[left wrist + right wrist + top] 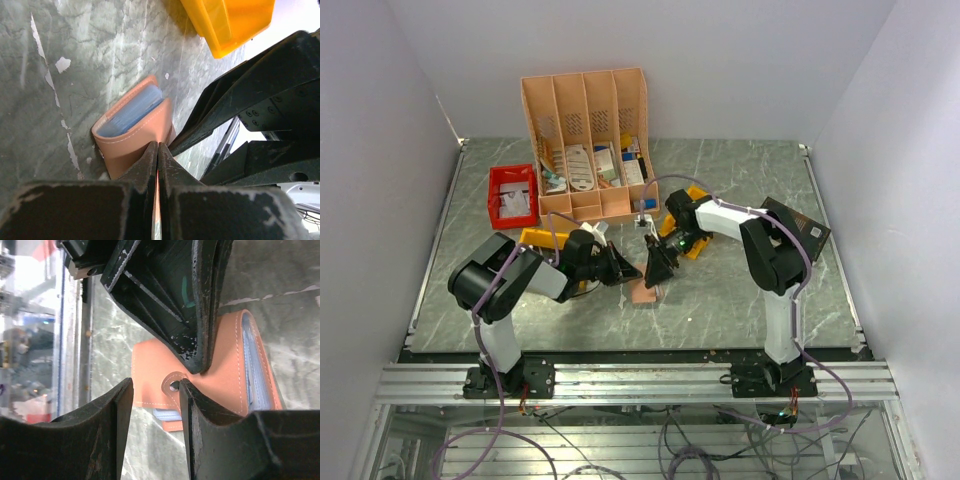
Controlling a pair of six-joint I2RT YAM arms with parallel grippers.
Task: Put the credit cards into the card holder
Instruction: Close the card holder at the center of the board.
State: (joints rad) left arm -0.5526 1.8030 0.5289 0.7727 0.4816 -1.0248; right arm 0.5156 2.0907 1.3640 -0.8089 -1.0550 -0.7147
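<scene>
1. Tan card holder (pixel 135 131) lies on the green marbled table (pixel 75 60), between both grippers.
2. Left gripper (pixel 158 148): jaws pressed together, tips against the holder.
3. Right gripper (pixel 156 390): jaws spread at the holder's flap.

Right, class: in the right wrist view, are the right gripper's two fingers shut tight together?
No: the right gripper stands open, and the snap tab of the card holder shows in the gap between its fingers.

Tan leather card holder (pixel 131 145) – folded nearly shut, pale blue pockets inside – on the marbled table (pixel 50 40)
</scene>
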